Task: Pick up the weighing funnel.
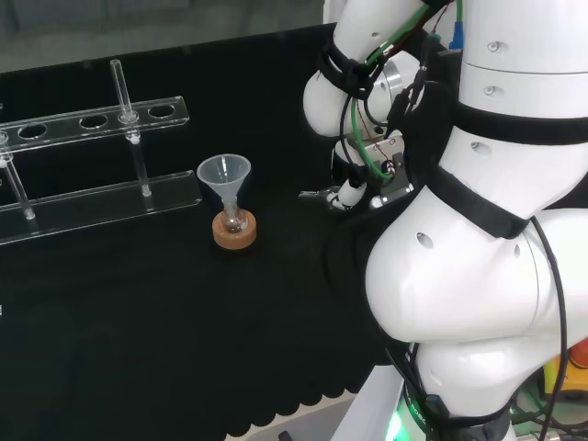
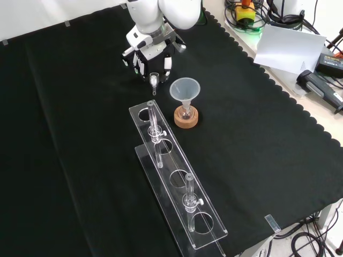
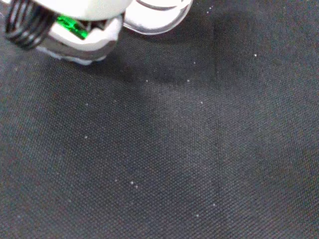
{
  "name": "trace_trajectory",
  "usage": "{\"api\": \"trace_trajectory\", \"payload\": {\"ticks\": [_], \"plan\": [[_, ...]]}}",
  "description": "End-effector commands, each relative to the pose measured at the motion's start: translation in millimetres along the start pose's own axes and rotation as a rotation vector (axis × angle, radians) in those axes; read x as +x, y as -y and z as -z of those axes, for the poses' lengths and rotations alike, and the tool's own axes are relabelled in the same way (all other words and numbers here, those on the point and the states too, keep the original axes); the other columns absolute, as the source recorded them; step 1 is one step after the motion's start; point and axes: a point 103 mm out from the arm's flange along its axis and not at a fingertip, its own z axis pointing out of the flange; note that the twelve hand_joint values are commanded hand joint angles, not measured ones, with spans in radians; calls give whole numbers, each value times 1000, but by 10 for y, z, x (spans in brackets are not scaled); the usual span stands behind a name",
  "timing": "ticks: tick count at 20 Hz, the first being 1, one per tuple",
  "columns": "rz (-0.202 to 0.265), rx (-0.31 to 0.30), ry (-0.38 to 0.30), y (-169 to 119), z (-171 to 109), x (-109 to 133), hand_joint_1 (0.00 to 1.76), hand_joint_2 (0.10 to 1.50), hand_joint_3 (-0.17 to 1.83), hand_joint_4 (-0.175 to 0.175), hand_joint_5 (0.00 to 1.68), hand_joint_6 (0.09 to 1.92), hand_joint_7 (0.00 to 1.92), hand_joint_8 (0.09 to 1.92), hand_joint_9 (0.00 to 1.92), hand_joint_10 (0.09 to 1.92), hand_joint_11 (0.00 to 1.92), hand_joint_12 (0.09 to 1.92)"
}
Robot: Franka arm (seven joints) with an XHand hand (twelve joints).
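Bright even light; glare on white arm (image 1: 459, 303); soft shadow on cloth (image 3: 199, 149) in wrist view.

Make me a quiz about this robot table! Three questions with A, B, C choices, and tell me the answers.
1. Where does the funnel's stem sit?
A in a blue cup
B in a flask on a cork ring
C in a red bowl

2. What colour is the cloth?
A black
B yellow
C white

3. How does the funnel stand?
A upside down
B on its side
C upright, mouth up

Answers:
1 B, the stem goes down into the flask on its cork ring.
2 A, the cloth is black all over.
3 C, the wide mouth faces up.
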Motion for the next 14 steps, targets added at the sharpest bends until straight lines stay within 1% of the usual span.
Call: {"api": "trace_trajectory", "payload": {"ticks": [1, 8, 14], "plan": [[-6, -6, 0, 4, -4, 2, 1123, 717, 454, 175, 1406, 327, 1426, 310, 993, 265, 0, 1423], [-10, -9, -1, 23, -20, 3, 1128, 697, 484, 175, 1425, 300, 1443, 301, 1007, 256, 0, 1426], [-12, -24, 0, 26, -7, -1, 1133, 671, 522, 175, 1447, 269, 1468, 285, 1023, 242, 0, 1434]]}}
